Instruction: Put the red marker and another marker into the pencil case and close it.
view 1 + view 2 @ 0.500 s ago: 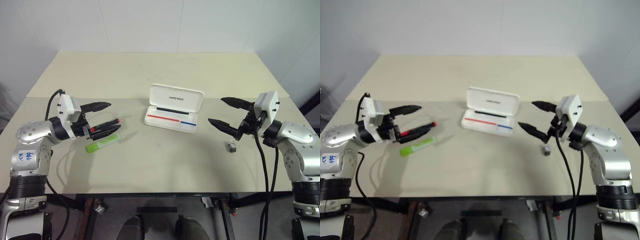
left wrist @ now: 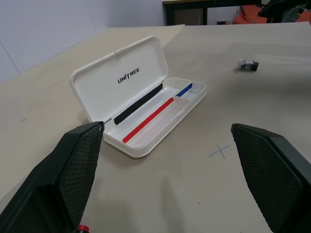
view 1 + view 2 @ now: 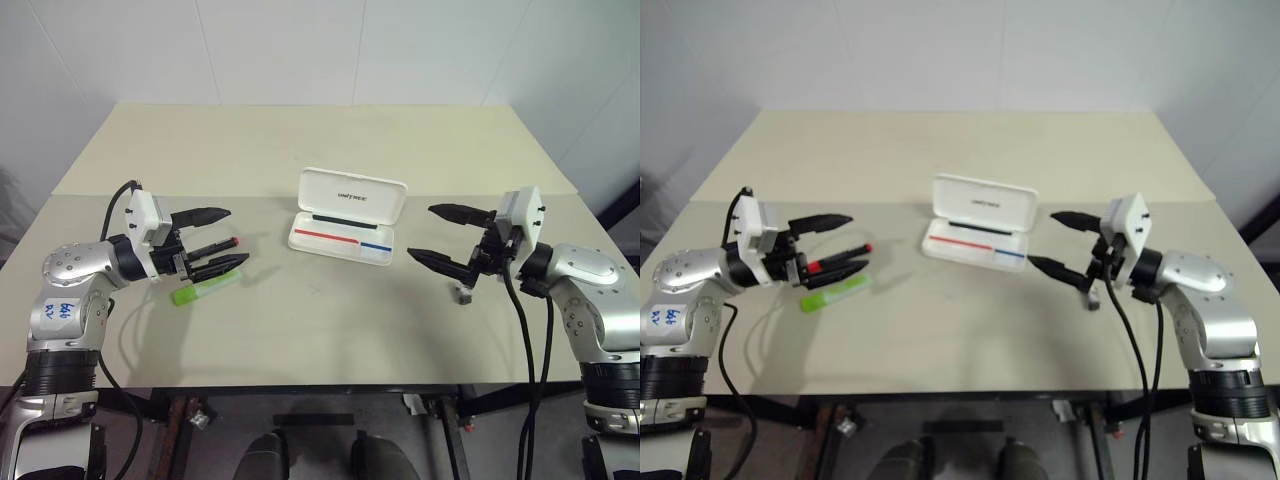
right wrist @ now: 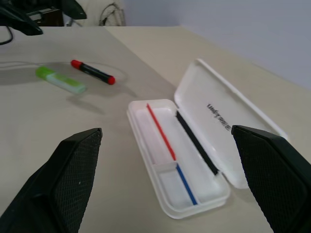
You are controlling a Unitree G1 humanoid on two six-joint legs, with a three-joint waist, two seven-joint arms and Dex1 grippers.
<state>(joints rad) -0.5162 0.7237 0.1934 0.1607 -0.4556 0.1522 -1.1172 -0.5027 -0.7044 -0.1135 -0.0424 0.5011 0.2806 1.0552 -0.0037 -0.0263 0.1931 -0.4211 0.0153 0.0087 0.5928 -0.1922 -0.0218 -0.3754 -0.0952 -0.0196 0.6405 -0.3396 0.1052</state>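
- Nearest on the tabletop [image 3: 300, 340], left side: the lime-green marker [image 3: 205, 289], lying flat, long axis running from near-left to far-right, just below the left gripper [image 3: 233, 240].
- Just behind it, the red marker [image 4: 92, 72], also flat, roughly parallel to the green one, its red end toward the pencil case and its longer red end toward the left arm; partly hidden in the head views by the lower finger of the left gripper.
- In the right wrist view, lying side by side but apart, not touching.
- Left gripper: fingers spread wide, pointing level toward the middle of the tabletop, hanging over the red marker and pinching nothing; whether the lower finger touches the marker, cannot tell.
- On the right side, level with it: right gripper [image 3: 434, 233], fingers likewise spread wide and empty, pointing in toward the case.
- Just beneath the right gripper, a small dark-and-grey object [image 3: 463, 293] resting on the tabletop; too small to identify.
- A faint pencilled cross [image 2: 219, 149] on the bare surface in front of the case.
- Middle of the tabletop, a little farther back: the pencil case [image 3: 345, 228], open, long axis across the tabletop and slightly skewed, its right end nearer.
- Lid tilted up at the far side with "UNITREE" lettering on its inner face; tray holding a red stripe and a blue stripe along its length and a black strip by the hinge; no marker inside.
- Well apart from both markers and from both grippers.
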